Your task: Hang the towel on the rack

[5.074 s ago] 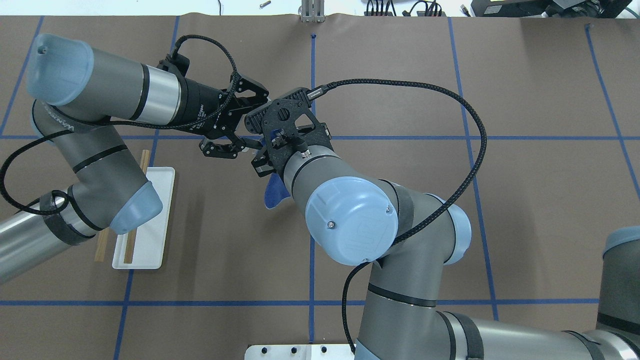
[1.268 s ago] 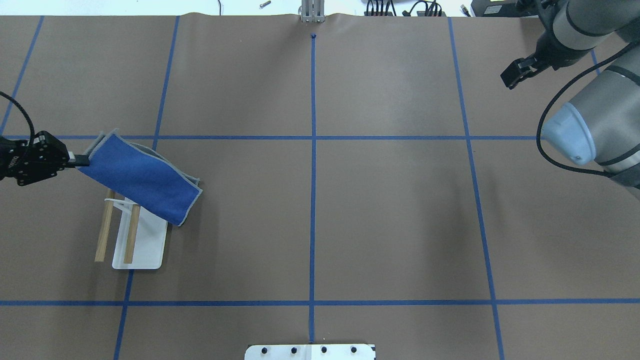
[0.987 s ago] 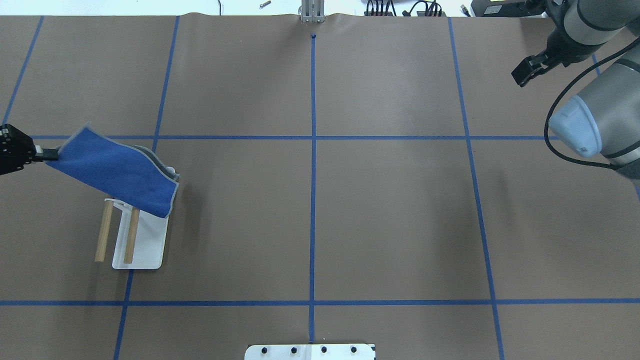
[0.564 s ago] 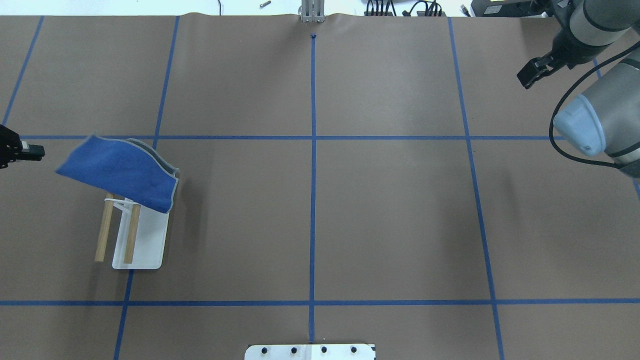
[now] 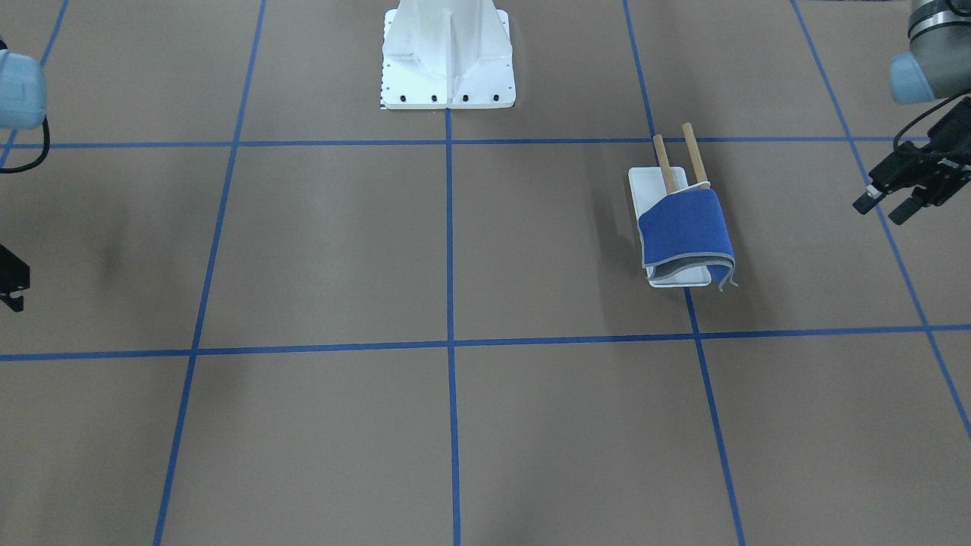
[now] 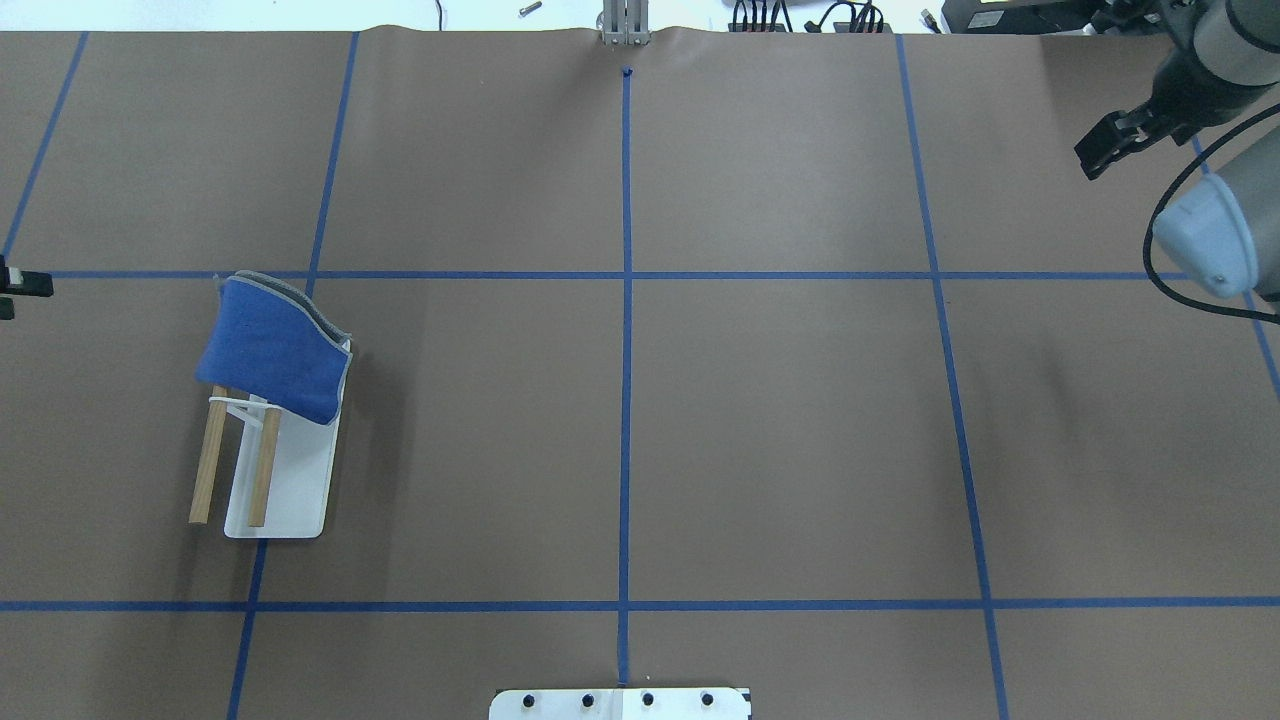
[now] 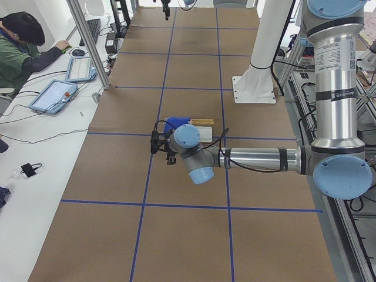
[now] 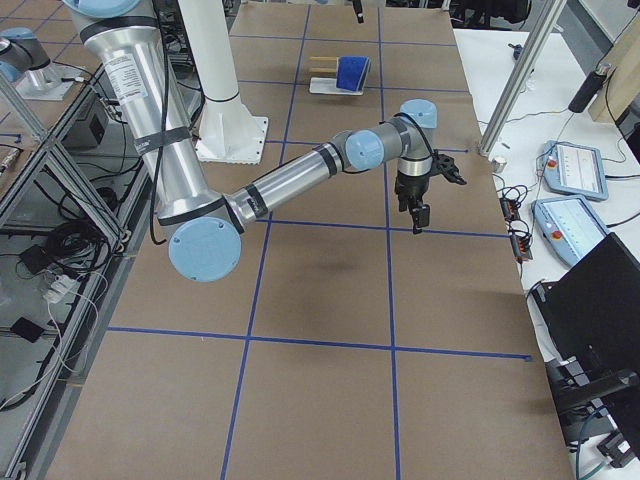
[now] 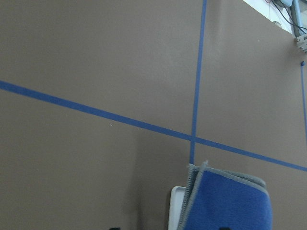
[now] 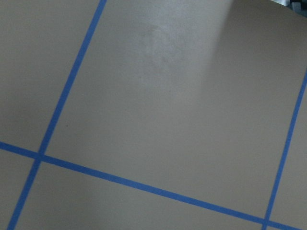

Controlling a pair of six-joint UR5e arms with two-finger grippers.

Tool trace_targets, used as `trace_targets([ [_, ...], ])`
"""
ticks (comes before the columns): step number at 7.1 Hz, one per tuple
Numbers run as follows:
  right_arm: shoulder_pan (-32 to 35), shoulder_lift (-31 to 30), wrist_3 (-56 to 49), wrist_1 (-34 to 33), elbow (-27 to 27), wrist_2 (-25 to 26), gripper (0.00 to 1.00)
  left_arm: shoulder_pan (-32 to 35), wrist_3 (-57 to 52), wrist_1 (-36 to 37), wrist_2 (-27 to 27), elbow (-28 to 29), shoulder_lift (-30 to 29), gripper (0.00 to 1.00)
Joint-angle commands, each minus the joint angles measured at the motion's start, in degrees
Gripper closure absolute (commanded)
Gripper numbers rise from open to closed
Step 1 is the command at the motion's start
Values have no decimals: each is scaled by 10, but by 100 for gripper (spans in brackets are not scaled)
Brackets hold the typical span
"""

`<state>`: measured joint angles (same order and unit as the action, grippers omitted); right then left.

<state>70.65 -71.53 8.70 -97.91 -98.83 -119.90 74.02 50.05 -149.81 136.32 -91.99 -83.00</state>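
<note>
The blue towel (image 6: pixel 275 350) is draped over the far end of the rack's two wooden dowels (image 6: pixel 263 470), blue face up, with its grey underside showing at the far edge. It also shows in the front view (image 5: pixel 686 227) and the left wrist view (image 9: pixel 230 201). The rack's white base (image 6: pixel 295 490) lies under it. My left gripper (image 5: pixel 878 212) is open and empty, well clear of the rack on its outer side; only a fingertip (image 6: pixel 28 285) shows at the overhead view's left edge. My right gripper (image 6: pixel 1100 150) is open and empty at the far right.
The white bolted robot pedestal (image 5: pixel 447 57) stands at the table's middle near the robot. Blue tape lines cross the brown table cover. An operator (image 7: pixel 20 50) sits at a side desk with tablets beyond the far edge.
My left gripper let go of the towel and drew away to the left. The towel dropped and settled over the dowels. My right gripper moved further right.
</note>
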Motion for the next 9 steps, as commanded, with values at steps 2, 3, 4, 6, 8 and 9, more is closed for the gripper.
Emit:
trace_targets([
  [2,85,-56,-106,-1,45,-38,0,110,-393,268,-60,2,-11,1],
  [3,113,-67,-132,-5,45,-52,0,117,-434,309,-74,2,-13,1],
  [4,129,-80,-151,-6,44,-52,0,125,-503,381,-59,0,-13,1],
  [6,147,-92,-155,-22,45,-52,0,162,-567,553,-30,-19,-54,1],
  [8,171,-119,-200,-42,41,-51,0,162,-557,602,-29,-18,-41,1],
  [9,177,-138,-201,-39,39,-49,0,163,-552,593,-28,-20,-31,1],
])
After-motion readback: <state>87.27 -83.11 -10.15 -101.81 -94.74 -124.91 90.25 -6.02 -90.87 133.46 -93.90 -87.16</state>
